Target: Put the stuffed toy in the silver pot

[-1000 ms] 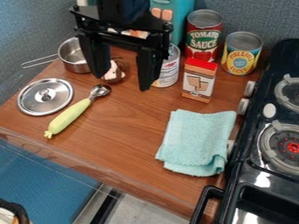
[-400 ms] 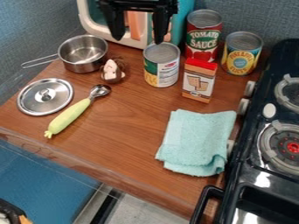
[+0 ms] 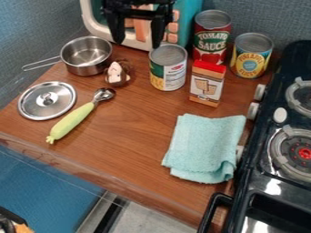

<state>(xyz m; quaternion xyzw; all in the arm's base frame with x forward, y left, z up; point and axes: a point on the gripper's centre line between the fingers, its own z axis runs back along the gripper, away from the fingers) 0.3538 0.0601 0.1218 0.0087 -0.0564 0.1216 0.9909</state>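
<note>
The black gripper (image 3: 137, 44) hangs at the top of the view, in front of the toy microwave, its two fingers spread apart with nothing between them. Below it and to its left, a small stuffed toy (image 3: 117, 73) with a pale face and brown hair lies on the wooden counter. The silver pot (image 3: 88, 63) stands just left and behind the toy, its handle pointing left. Its inside shows bare metal.
A silver lid (image 3: 47, 101) and a green-handled scoop (image 3: 72, 122) lie at the left. Cans (image 3: 168, 68) and a small carton (image 3: 206, 85) stand right of the toy. A teal cloth (image 3: 203, 146) lies near the black stove (image 3: 273, 177).
The gripper has moved back and slightly down, then slightly left, uncovering the pot, the toy and the nearest can. The toy and pot have not moved.
</note>
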